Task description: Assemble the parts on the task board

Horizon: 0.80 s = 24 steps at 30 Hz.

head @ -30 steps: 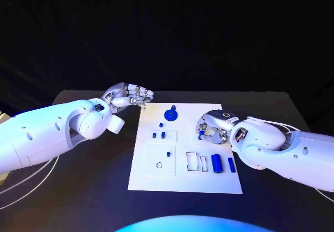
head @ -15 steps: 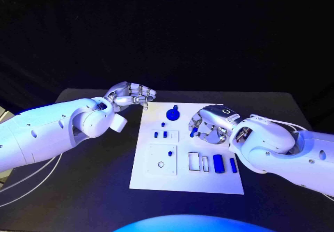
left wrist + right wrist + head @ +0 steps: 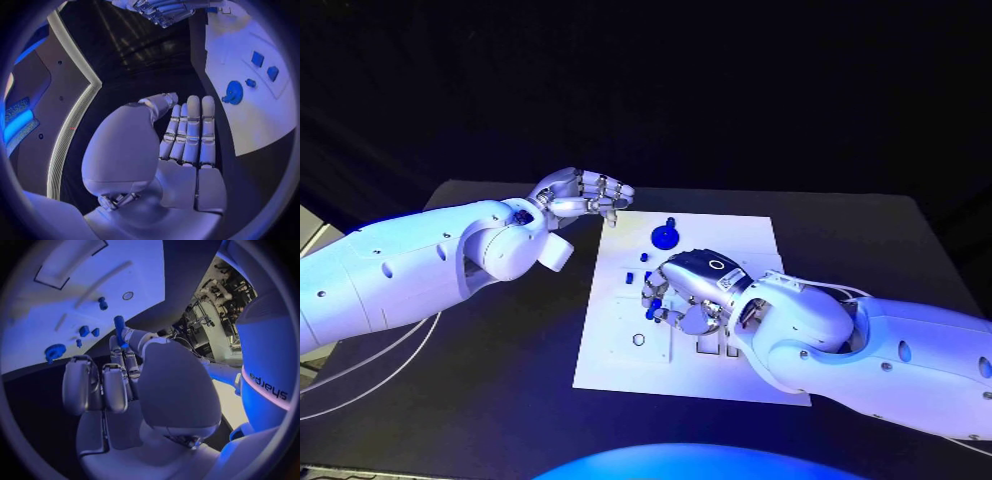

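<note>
The white task board (image 3: 750, 243) lies in the middle of the black table. My right hand (image 3: 687, 293) hovers over the board's middle, pinching a small blue peg (image 3: 119, 325) between thumb and finger. A round blue gear (image 3: 665, 237) stands near the board's far edge, with small blue parts (image 3: 643, 257) just in front of it. My left hand (image 3: 583, 194) stays beside the board's far left corner, fingers nearly straight and holding nothing. The left wrist view has the gear (image 3: 233, 92) and two square blue parts (image 3: 257, 58) on the board (image 3: 250, 120).
In the right wrist view the board (image 3: 44, 305) carries a small round hole (image 3: 127, 295), a rectangular recess (image 3: 69, 257) and several blue pieces (image 3: 84, 331). Black table (image 3: 502, 350) surrounds the board on all sides.
My right hand has moved from the board's right side leftward over its middle, still holding the blue peg. The left hand has stayed where it was.
</note>
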Each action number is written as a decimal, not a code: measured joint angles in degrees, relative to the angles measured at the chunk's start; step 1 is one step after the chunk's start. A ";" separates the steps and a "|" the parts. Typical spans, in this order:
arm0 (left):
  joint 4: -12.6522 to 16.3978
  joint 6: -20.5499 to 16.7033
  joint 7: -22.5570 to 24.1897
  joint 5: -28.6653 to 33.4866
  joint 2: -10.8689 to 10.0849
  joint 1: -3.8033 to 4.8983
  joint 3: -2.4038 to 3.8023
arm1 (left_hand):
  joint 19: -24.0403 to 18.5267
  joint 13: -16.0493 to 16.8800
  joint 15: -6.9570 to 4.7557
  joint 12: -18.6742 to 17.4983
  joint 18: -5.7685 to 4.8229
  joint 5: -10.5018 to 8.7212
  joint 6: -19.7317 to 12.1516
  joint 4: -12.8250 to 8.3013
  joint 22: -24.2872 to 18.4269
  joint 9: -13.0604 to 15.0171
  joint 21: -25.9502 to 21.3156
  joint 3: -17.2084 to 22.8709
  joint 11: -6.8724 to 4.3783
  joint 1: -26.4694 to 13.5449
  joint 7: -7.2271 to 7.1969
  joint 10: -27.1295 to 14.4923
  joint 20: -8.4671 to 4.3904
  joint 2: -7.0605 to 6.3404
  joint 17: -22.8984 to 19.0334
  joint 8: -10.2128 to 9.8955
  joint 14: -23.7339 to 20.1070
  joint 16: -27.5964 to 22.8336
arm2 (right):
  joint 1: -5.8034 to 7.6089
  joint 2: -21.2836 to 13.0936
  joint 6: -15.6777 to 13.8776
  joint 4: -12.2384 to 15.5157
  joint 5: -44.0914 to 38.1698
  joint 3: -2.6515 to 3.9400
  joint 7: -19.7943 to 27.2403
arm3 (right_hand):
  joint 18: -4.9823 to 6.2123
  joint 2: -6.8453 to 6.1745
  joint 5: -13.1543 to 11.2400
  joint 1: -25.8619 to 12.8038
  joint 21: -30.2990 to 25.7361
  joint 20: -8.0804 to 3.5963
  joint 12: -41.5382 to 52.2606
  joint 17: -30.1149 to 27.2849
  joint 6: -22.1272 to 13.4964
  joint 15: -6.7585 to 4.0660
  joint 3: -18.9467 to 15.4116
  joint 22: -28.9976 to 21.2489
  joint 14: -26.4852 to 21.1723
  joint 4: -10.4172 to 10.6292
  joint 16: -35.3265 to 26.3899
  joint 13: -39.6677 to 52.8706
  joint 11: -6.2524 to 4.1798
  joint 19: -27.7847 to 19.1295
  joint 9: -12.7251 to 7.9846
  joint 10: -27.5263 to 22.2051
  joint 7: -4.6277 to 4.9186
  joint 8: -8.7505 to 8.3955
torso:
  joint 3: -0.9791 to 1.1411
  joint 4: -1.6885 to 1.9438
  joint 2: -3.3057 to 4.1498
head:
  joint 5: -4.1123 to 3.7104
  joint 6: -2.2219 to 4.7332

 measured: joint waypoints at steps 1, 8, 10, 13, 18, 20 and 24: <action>0.00 0.00 0.00 0.00 0.00 0.00 0.00 | 0.00 0.00 0.00 0.00 -0.01 0.00 0.00 0.00 0.00 0.00 0.00 0.00 0.00 0.00 0.00 0.00 0.00 0.00 0.00 0.00 0.00 0.00 | -0.23 0.26 -0.06 -0.16 -0.14 -0.06 0.11 | 0.00 0.01 0.00 -0.12 0.00 0.00 -0.01 0.00 0.00 0.00 0.06 0.00 0.00 -0.07 0.00 0.00 0.00 0.00 0.00 0.00 0.00 0.00 | -0.01 0.00 0.00 | 0.05 -0.03; -0.01 0.02 0.01 0.01 0.02 0.00 0.00 | 0.00 -0.01 0.03 0.00 0.00 0.00 0.00 0.00 -0.01 0.00 0.00 0.00 0.00 0.00 0.00 0.00 0.00 0.00 0.00 0.00 -0.03 0.00 | -2.00 1.86 -0.37 -1.53 -1.17 -0.28 0.72 | 0.00 -0.06 0.23 -0.20 0.00 0.00 -0.28 0.00 0.00 0.00 0.28 0.05 0.00 -0.29 0.00 0.00 0.00 0.00 0.03 0.00 0.00 0.00 | -0.01 0.04 0.08 | 0.53 -0.30; -0.02 0.02 0.01 0.01 0.02 0.00 -0.01 | 0.00 -0.05 0.21 0.00 0.00 0.00 0.00 0.00 -0.01 -0.02 0.00 0.00 -0.08 0.00 0.00 -0.08 0.00 0.00 0.00 0.00 -0.21 0.00 | -2.39 2.21 -0.38 -1.85 -1.37 -0.31 0.82 | 0.00 -0.06 0.23 -0.20 0.00 0.00 -0.30 0.00 0.00 0.00 0.28 0.05 0.00 -0.29 0.00 0.00 0.00 0.00 0.05 0.00 0.00 0.00 | -0.01 0.08 0.08 | 0.62 -0.38; -0.03 0.03 0.01 0.01 0.02 0.00 -0.01 | 0.00 -0.05 0.21 0.00 0.00 0.00 0.00 0.00 -0.01 -0.05 0.00 0.00 -0.21 0.00 0.00 -0.21 0.00 0.00 0.00 0.00 -0.21 0.00 | -2.89 2.71 -0.37 -2.30 -1.64 -0.36 0.96 | 0.00 -0.06 0.23 -0.20 0.00 0.00 -0.33 -0.02 -0.01 0.00 0.28 0.04 0.00 -0.29 0.00 0.00 0.00 0.00 0.05 0.00 0.00 0.00 | 0.00 0.12 0.09 | 0.77 -0.52; -0.04 0.04 0.01 0.01 0.02 0.00 -0.01 | 0.00 -0.05 0.21 0.00 0.00 0.00 0.00 0.00 -0.01 -0.05 0.00 0.00 -0.21 0.00 0.00 -0.21 0.00 0.00 0.00 0.00 -0.21 0.00 | -3.32 3.17 -0.27 -2.87 -1.93 -0.46 1.14 | 0.00 -0.06 0.22 -0.19 0.00 0.00 -0.55 -0.06 -0.01 0.01 0.27 0.04 0.00 -0.29 0.00 0.01 0.00 0.00 0.05 0.00 0.00 -0.01 | 0.00 0.11 0.10 | 1.08 -0.73; -0.04 0.05 0.01 0.01 0.00 0.00 -0.01 | 0.00 -0.05 0.21 0.00 0.00 0.00 0.00 0.00 -0.01 -0.05 0.00 0.00 -0.21 0.00 0.00 -0.21 0.00 0.00 0.00 0.00 -0.21 0.00 | -3.40 3.20 -0.23 -3.01 -1.98 -0.48 1.18 | 0.00 -0.06 0.22 -0.19 0.00 0.00 -0.54 -0.06 -0.01 0.01 0.27 0.04 0.00 -0.30 0.00 0.01 0.00 0.00 0.05 0.00 0.00 -0.01 | 0.00 0.10 0.10 | 1.16 -0.85; -0.03 0.05 0.01 0.01 -0.04 0.00 -0.01 | 0.00 -0.04 0.21 0.00 0.00 0.00 0.00 0.00 -0.02 -0.04 0.00 0.00 -0.21 0.00 0.00 -0.21 0.00 0.00 0.00 0.00 -0.21 0.00 | -3.54 3.28 -0.15 -3.23 -2.08 -0.52 1.25 | 0.00 -0.05 0.21 -0.18 0.00 0.00 -0.31 -0.06 -0.01 0.01 0.26 0.04 0.00 -0.30 0.00 0.01 -0.01 0.00 0.04 -0.01 0.01 -0.01 | 0.02 0.04 0.14 | 1.32 -1.04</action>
